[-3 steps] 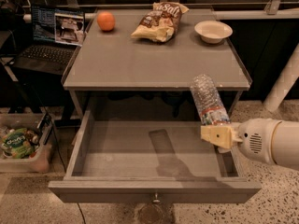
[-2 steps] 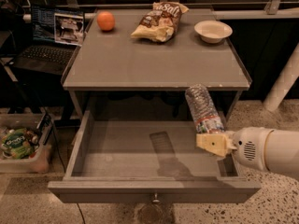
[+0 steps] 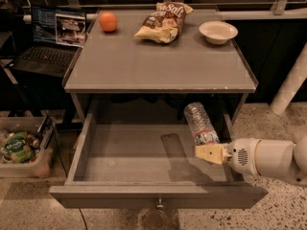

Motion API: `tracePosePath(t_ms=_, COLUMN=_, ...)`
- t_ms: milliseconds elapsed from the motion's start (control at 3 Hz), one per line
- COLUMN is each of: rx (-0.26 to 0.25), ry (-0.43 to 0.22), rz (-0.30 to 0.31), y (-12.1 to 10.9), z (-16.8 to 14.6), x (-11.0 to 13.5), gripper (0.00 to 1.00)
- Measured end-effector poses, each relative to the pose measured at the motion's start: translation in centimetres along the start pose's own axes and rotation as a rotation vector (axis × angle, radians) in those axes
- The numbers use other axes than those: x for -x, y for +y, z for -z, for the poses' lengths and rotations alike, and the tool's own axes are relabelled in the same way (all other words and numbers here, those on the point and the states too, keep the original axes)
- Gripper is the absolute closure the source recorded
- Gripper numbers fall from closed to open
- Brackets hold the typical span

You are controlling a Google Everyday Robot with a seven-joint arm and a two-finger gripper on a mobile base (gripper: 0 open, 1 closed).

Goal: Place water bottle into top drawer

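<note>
The top drawer is pulled open below the grey tabletop; its front panel has a small round knob at the centre. My gripper reaches in from the right on a white arm and is shut on the water bottle, a clear ribbed bottle with a red-and-white label band. It holds the bottle's lower end. The bottle tilts up and back over the right part of the drawer's inside. Its shadow lies on the drawer floor. I cannot tell whether it touches the floor.
On the tabletop lie an orange, a chip bag and a white bowl. A laptop stands to the left. A bin of items sits on the floor at left. A white post stands at right.
My gripper has moved down and to the left with the bottle, from beside the tabletop's front edge into the open drawer's right part.
</note>
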State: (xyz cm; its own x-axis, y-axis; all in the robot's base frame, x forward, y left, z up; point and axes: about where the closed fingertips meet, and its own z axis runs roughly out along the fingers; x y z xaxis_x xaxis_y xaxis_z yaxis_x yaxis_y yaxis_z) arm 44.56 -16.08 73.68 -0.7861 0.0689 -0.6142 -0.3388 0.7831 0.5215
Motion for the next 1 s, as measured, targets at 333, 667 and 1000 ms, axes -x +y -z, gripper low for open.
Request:
tracePosePath(t_ms=333, rx=0.015, ry=0.043, rz=-0.035, y=-2.1, z=-2.3, x=-0.5, gripper=1.00)
tracePosePath(t_ms=667, rx=0.025, ry=0.093, rz=-0.071, y=-4.2, z=-5.3, x=-0.9, gripper=1.00)
tracePosePath(t_ms=1000, rx=0.019, ry=0.124, rz=-0.091, y=-5.2, z=-7.0, x=-1.3, gripper=1.00)
